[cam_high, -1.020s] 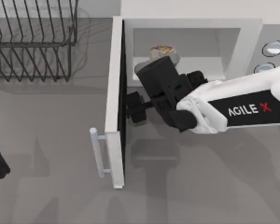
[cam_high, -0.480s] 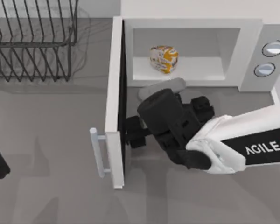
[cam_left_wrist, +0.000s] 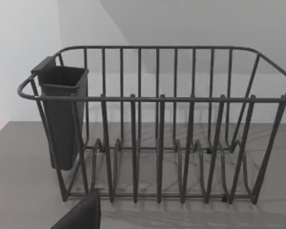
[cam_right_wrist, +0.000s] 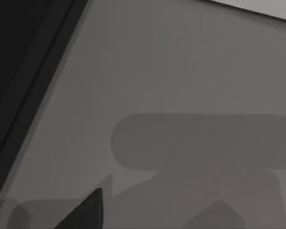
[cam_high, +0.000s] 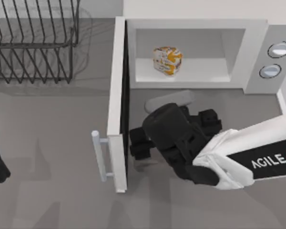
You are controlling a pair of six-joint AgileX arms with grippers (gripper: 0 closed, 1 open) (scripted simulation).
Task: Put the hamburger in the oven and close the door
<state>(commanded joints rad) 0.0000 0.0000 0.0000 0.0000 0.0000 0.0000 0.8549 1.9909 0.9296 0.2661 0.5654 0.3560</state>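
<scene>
Since a second ago my right arm has pulled back out of the oven (cam_high: pixel 195 28), down toward the lower right of the top view, leaving the hamburger (cam_high: pixel 168 60) behind on the cavity floor. Half a second ago the arm was already outside; now it sits slightly lower. The oven, a white box at upper centre with two round silver knobs on its grey right panel, has not shifted, and the door (cam_high: pixel 117 105) stands swung wide open as before, edge-on down the cavity's left side, dark inner face to the right, pale bar handle on its left. My right gripper (cam_high: pixel 139 143) hangs low over the table (cam_high: pixel 52 191) just beside that inner face; I cannot tell how its fingers stand. The hamburger is a small rounded lump, mottled white, orange and yellow, near the cavity's left. My left arm stays parked at the left edge, facing the rack (cam_left_wrist: pixel 157 124).
</scene>
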